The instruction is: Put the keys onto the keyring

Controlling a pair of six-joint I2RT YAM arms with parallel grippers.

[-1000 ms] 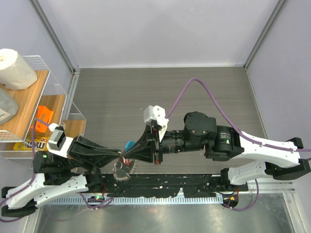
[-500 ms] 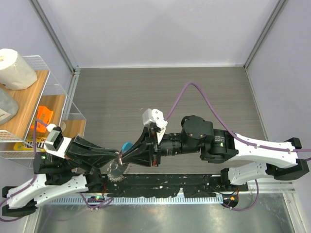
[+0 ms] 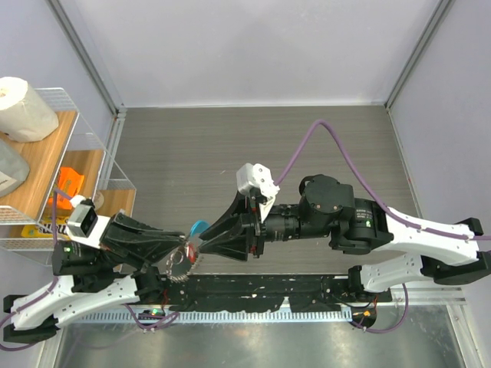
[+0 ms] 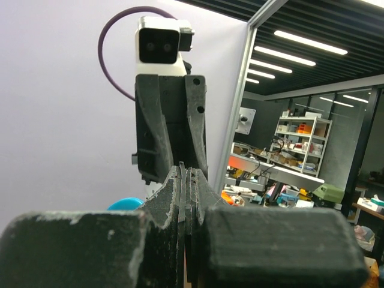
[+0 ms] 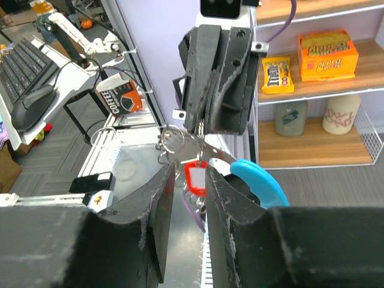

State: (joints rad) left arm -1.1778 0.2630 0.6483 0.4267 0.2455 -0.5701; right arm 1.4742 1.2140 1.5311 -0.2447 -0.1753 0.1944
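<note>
Pinching the keyring (image 5: 173, 139) in shut jaws, the left gripper (image 5: 207, 129) is holding it in the air; the key (image 5: 195, 178) is hanging just below, beside the blue tag (image 5: 259, 183), while the right gripper (image 3: 194, 245) is facing it, jaws narrowly apart, gripping nothing

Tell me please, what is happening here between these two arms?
Both arms meet in the air above the near edge of the table. The left gripper is shut on the keyring, whose blue tag hangs beside it. The right gripper stands open, its fingers either side of the small red-headed key, which hangs just below the ring. Whether the key is already threaded on cannot be told.
</note>
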